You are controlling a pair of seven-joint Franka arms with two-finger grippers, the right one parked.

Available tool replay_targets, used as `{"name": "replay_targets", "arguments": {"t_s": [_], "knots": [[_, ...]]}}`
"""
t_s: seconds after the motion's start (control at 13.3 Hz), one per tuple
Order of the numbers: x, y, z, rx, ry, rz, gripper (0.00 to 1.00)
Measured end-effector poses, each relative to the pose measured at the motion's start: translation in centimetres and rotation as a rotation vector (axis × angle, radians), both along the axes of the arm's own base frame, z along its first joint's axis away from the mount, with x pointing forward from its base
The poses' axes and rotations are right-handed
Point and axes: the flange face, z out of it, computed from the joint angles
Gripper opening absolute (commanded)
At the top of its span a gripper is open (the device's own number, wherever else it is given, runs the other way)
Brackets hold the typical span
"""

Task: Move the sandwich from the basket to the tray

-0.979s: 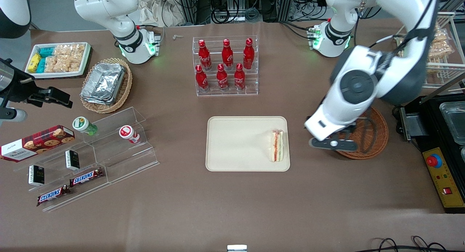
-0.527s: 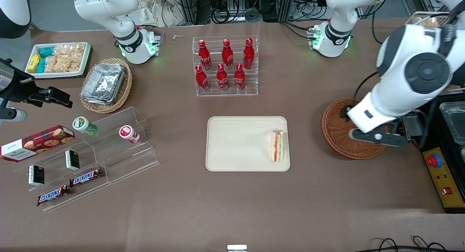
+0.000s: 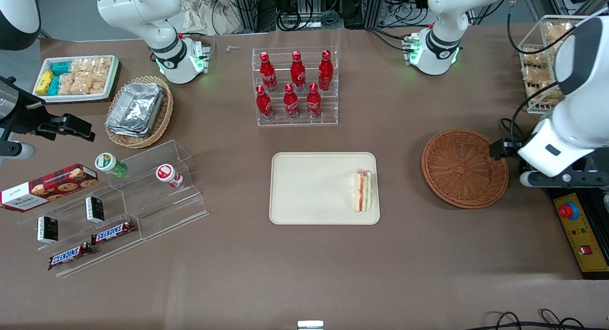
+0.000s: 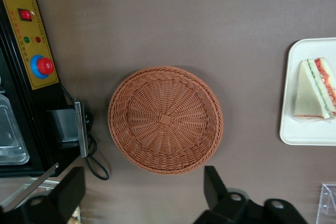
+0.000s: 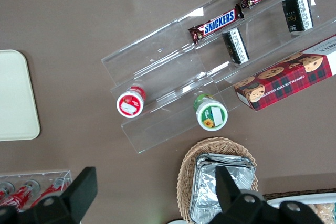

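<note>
The sandwich (image 3: 362, 191) (image 4: 314, 88), a pale wedge with red and green stripes, lies on the cream tray (image 3: 309, 187) (image 4: 310, 129), by the tray's edge nearest the basket. The reddish-brown wicker basket (image 3: 464, 168) (image 4: 165, 119) holds nothing. My gripper (image 3: 552, 179) (image 4: 143, 192) hangs beside the basket, toward the working arm's end of the table, well apart from the sandwich. It is open, and only bare table shows between its fingers (image 4: 216, 188).
A black control box with a red button (image 3: 568, 210) (image 4: 42, 66) sits under the arm, with a cable (image 4: 94, 161) beside it. A wire rack of snacks (image 3: 542, 68) stands nearby. A rack of red bottles (image 3: 296, 87) is farther back than the tray.
The arm has swung away from the tray, across the basket, toward the working arm's end of the table. The basket is now uncovered. The sandwich has stayed on the tray.
</note>
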Motion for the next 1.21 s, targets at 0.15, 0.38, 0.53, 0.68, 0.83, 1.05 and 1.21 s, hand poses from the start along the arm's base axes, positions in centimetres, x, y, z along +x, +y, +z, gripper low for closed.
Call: {"name": "replay_targets", "arguments": {"t_s": [0.15,0.38,0.53,0.68,0.83,1.05,1.21], "knots": [[-0.1,1.1,0.3,-0.007,-0.005,0.021,1.0],[-0.1,1.1,0.5,-0.01,-0.007,0.022,1.0],[-0.1,1.9,0.5,-0.009,-0.007,0.037,1.0],[0.0,2.6,0.5,-0.009,-0.008,0.048,1.0],[0.0,2.2,0.5,-0.007,-0.008,0.044,1.0],[0.2,3.3,0.4,-0.029,-0.015,0.096,1.0],[0.2,4.6,1.2,-0.052,-0.042,0.106,1.0]]}}
